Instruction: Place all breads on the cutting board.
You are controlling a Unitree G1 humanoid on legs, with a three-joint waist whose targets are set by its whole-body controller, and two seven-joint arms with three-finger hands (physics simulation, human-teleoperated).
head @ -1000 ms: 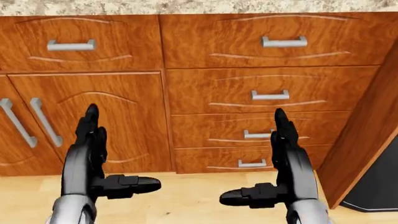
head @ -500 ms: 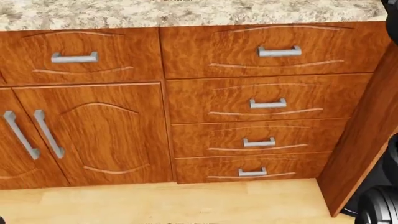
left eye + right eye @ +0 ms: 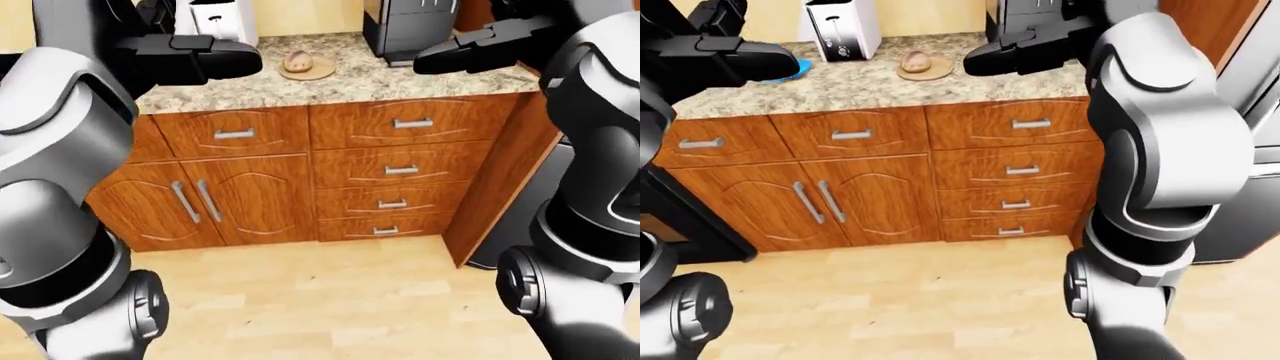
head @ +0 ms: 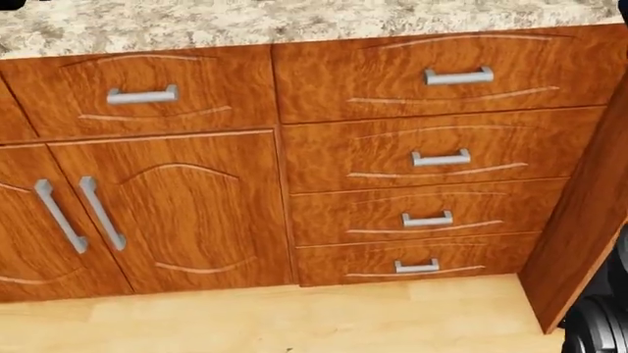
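A brown bread roll (image 3: 297,60) lies on a round wooden board (image 3: 312,73) on the granite counter (image 3: 330,86), at the top middle of the eye views. My left hand (image 3: 190,46) is raised at the top left, open and empty, well to the left of the roll. My right hand (image 3: 470,43) is raised at the top right, open and empty, to the right of the roll. Neither hand touches anything. The head view shows the counter's edge (image 4: 294,22), cabinet fronts, the floor and part of my right arm, with no hands and no bread.
A white toaster (image 3: 843,28) and a blue plate (image 3: 795,69) stand left of the roll; a black coffee machine (image 3: 410,26) stands to its right. Below are wooden drawers (image 4: 442,158) and cabinet doors (image 4: 167,213). A dark appliance (image 3: 520,225) stands right of the cabinets.
Both hands have risen out of the head view. The head camera has tilted up and shifted, so more of the counter now shows and the cabinets sit lower and a little further right.
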